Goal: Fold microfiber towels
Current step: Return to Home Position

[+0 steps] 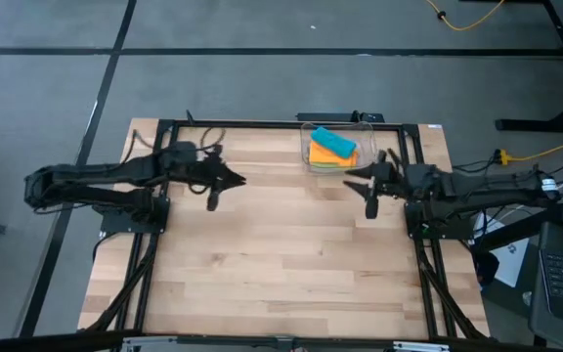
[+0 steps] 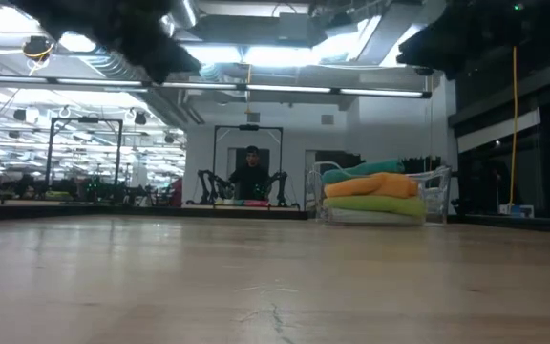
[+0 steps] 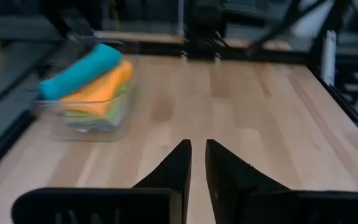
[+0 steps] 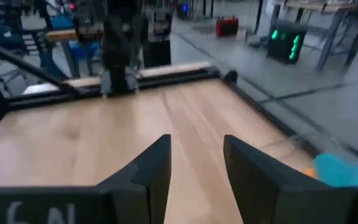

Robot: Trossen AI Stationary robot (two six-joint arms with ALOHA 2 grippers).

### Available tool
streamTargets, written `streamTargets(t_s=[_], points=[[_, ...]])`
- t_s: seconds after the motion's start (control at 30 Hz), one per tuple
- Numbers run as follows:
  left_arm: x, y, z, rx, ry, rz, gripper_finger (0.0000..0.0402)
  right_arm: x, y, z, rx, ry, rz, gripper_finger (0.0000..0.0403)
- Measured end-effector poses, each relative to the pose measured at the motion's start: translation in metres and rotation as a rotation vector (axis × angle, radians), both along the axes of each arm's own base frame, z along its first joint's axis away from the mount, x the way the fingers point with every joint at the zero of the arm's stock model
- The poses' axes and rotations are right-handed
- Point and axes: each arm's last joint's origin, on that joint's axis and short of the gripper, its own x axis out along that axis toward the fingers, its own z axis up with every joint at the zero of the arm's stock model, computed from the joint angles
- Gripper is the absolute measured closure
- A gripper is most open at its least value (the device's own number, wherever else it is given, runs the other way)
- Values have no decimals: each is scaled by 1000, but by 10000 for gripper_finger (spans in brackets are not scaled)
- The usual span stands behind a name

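In the high view the left hand hangs over the wooden surface, empty. The right hand faces it from the opposite side, also empty, with bare wood between them. The clear bin sits just beyond the right hand's tips and well apart from the left hand. In it lie the teal towel, the orange towel and the green towel, folded and stacked.

The low view shows the bin resting on the surface, far from the camera. Teal is on top, orange under it, green below that. Something pale lies at the very bottom, too unclear to name. A person stands in the room behind.

In the left wrist view the left hand has its fingers nearly together, a narrow gap between them. The bin stands ahead and off to one side, teal over orange.

In the right wrist view the right hand has its fingers clearly apart. A corner of the teal towel shows just beside one finger.
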Motion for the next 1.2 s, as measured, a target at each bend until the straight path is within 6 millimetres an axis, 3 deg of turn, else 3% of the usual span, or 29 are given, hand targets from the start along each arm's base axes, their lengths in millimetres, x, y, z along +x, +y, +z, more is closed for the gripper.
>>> streamTargets(t_s=[0.2,0.4,0.67,1.2], points=[[-41,4,-24,4,-176,102,363,-19,-8,-7,-85,117,-27,253],[-61,3,-47,45,-195,231,363,-31,-12,-12,-93,46,-94,253],[-64,2,-61,40,-165,255,363,-31,-12,-26,-96,102,-92,253],[-64,2,-62,40,-161,255,363,-31,-12,-25,-96,97,-92,253]])
